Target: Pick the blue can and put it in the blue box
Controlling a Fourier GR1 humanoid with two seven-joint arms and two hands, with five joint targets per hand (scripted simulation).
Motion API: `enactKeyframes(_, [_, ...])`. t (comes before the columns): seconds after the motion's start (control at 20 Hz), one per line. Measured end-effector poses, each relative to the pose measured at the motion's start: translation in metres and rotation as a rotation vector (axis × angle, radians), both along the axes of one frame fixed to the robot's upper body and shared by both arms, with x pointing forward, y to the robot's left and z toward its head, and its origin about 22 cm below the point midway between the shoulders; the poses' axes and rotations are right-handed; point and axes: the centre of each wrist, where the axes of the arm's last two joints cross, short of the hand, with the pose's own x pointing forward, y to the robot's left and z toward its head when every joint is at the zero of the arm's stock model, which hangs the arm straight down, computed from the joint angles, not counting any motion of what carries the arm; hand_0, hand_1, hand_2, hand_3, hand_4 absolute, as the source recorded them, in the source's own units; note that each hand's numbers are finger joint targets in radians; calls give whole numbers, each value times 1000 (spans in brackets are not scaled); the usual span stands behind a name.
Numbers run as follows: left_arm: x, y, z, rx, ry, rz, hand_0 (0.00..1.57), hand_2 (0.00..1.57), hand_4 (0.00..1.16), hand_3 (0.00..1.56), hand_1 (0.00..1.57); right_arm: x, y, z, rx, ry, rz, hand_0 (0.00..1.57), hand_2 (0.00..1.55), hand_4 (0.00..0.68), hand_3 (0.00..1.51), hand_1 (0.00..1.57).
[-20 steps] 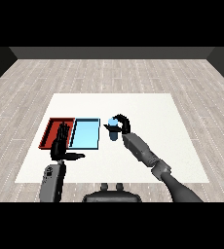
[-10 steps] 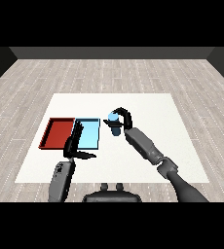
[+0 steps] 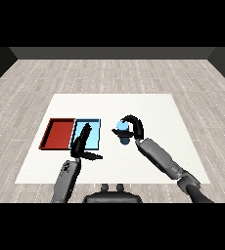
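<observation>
- Carrying the blue can point(image 3: 122, 128) slightly rightward: right hand point(image 3: 133, 128) curls round it, now farther from the blue tray point(image 3: 96, 141) than a second ago, so placing does not look close.
- Can is not yet over the tray; it is just left of the right palm.
- Left hand point(image 3: 83, 142), fingers straight and empty, has drifted over the blue tray, away from the red tray point(image 3: 58, 133).
- Can's lower part is hidden by fingers; its height above the table point(image 3: 148, 105) is unclear.
</observation>
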Motion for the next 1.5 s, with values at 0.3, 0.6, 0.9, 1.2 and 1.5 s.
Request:
enactKeyframes(0.3, [9,-18,-4,-16,58,-42,0,0,0,0,0,-18,-2,9,-29,-15,15,1458,1456,612,1397,1458])
enactKeyframes(0.6, [7,-37,-11,-17,100,-64,0,0,0,0,0,-23,-4,15,-35,-18,40,1492,1471,620,1405,1492])
enactKeyframes(0.9, [16,-52,-15,-15,118,-65,0,0,0,0,0,-30,-1,19,-51,-30,65,1486,1467,609,1398,1486])
enactKeyframes(1.2, [17,-60,-25,-31,146,-72,0,0,0,0,0,-31,11,27,-48,-46,88,1476,1463,604,1398,1476])
enactKeyframes(1.5, [21,-65,-28,-38,175,-72,0,0,0,0,0,-36,25,20,-24,-54,106,1479,1459,605,1393,1479])
